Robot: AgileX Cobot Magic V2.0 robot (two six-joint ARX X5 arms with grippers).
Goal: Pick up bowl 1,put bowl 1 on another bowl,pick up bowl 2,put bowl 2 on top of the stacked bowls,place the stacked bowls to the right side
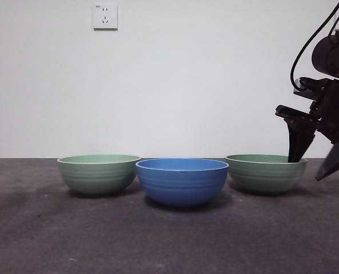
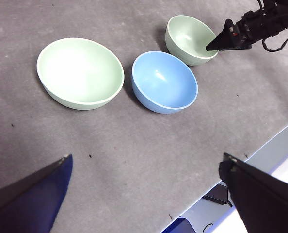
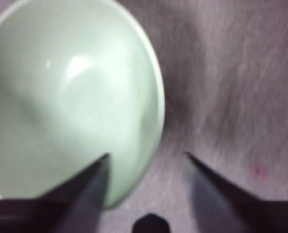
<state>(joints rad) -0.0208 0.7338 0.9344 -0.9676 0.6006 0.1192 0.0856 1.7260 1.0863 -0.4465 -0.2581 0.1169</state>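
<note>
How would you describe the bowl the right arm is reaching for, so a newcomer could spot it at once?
Three bowls stand in a row on the dark grey table, below a white wall. The blue bowl is in the middle; the wanted one is the pale green bowl at the end where the open right tool straddles its rim. The other green bowl has no arm near it.

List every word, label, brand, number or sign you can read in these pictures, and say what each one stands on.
No text can be read in any view.
Wall socket plate: a small mark at its top edge, too small to read.
Blue bowl and the two green bowls: no lettering shows.
Right gripper and left gripper: no labels show.
</note>
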